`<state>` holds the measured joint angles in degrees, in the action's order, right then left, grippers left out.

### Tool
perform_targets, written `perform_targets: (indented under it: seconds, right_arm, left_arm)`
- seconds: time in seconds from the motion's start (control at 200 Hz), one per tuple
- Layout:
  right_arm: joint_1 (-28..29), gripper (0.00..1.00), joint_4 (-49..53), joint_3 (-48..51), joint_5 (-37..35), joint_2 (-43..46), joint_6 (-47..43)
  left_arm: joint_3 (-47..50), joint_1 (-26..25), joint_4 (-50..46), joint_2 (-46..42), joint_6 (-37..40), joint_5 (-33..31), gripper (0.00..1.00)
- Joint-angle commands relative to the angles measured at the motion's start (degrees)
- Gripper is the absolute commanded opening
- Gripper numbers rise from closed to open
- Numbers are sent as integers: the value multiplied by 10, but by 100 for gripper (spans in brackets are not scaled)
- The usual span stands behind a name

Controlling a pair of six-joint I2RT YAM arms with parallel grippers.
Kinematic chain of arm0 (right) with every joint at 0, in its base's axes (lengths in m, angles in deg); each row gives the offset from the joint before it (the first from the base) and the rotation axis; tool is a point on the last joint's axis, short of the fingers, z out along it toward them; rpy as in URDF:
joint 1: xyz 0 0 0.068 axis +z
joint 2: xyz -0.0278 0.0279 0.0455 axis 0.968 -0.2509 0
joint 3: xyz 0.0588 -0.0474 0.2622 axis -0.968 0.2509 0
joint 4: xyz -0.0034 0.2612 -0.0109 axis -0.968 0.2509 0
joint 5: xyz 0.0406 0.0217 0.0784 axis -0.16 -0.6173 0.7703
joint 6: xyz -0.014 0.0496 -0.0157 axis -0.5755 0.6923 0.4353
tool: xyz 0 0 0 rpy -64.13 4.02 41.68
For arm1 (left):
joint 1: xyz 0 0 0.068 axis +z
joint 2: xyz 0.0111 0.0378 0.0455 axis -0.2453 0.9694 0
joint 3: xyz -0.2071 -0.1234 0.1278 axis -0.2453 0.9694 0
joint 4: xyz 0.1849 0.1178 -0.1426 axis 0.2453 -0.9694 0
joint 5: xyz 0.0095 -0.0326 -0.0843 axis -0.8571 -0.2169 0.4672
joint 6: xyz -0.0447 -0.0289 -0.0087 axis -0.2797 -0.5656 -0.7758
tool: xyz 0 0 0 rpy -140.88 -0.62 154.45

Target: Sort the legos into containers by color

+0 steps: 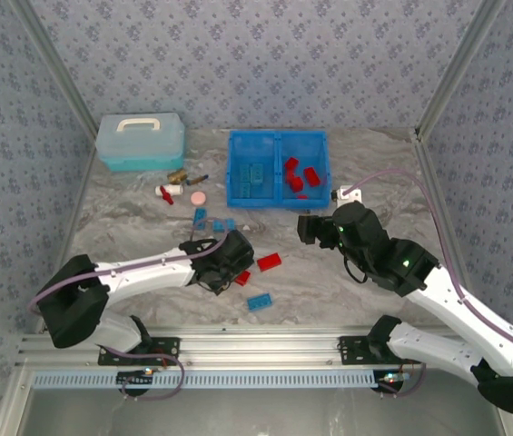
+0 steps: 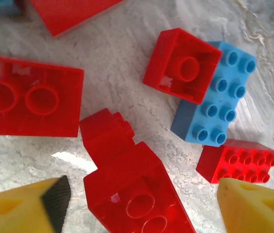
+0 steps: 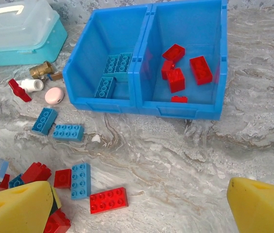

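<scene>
Left gripper (image 1: 224,263) low, well to the near side of the bright blue two-compartment plastic bin (image 1: 254,202), yellow fingers (image 2: 25,206) spread apart. Right gripper (image 1: 313,227) just off its near right corner, jaws wide, empty.

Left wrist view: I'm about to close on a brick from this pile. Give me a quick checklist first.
1. Open left gripper straddles one upturned red brick: ok.
2. That brick free of neighbours: cannot tell; the stepped red piece at its far end may be joined on.
3. Nearby blue brick outside the grip: ok.
4. The bin sorted so far, blue bricks left, red bricks right: ok.
5. The right gripper open, empty: ok.
6. Route to the red side: not ok; the right arm sits just before it.
</scene>
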<state>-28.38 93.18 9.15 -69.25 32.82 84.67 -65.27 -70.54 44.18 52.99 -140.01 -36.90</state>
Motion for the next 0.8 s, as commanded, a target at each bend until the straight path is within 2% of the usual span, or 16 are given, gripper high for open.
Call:
perform_targets:
  seconds: [0.0,0.08,0.195,0.465,0.57,0.715,0.795]
  right_arm:
    - [8,95,14,6,-12,2,20]
    - [13,95,18,6,-17,2,24]
    - [24,96,24,5,-28,3,28]
    - [46,96,22,-1,-47,1,37]
    - [52,96,29,-4,-49,1,42]
    - [67,98,45,-10,-63,4,53]
    - [74,99,57,-7,-80,14,72]
  left_arm:
    - [-6,3,-4,9,6,12,67]
    - [-11,3,-13,14,12,16,56]
    - [-7,4,-19,12,13,21,45]
    - [-2,5,-35,-8,19,15,29]
    - [-40,0,-59,-30,82,-6,26]
    - [-182,-17,-149,-20,226,-87,26]
    - [-255,-15,-159,9,305,-109,25]
